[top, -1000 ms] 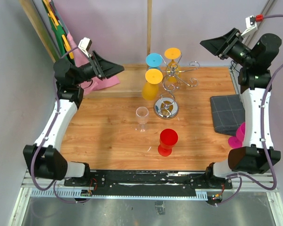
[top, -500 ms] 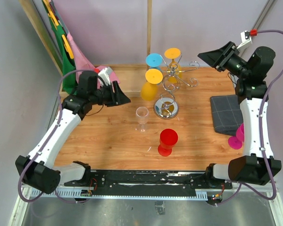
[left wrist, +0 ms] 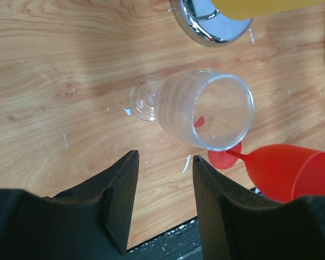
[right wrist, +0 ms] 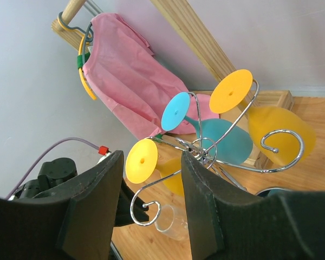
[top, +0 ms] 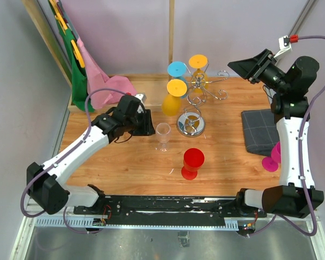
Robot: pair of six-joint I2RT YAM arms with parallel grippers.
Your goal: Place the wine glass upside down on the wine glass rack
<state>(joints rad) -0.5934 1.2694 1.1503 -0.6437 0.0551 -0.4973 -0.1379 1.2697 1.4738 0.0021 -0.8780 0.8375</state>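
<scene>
A clear wine glass stands upright on the wooden table; the left wrist view looks down into its bowl. My left gripper hovers just to its left, open, with only bare table between its fingers. A red wine glass stands upright nearer the front. The chrome wine glass rack stands behind on its round mirrored base. Two yellow glasses and a blue glass hang upside down on it. My right gripper is raised at the back right, open and holding nothing.
A folded grey cloth lies at the table's right edge. A magenta glass sits beside the right arm. A pink garment on a hanger drapes over the back left corner. A wooden post rises behind the rack.
My left arm has swung down from the back left and rightward, bringing its gripper beside the clear glass. The right arm has barely moved.
</scene>
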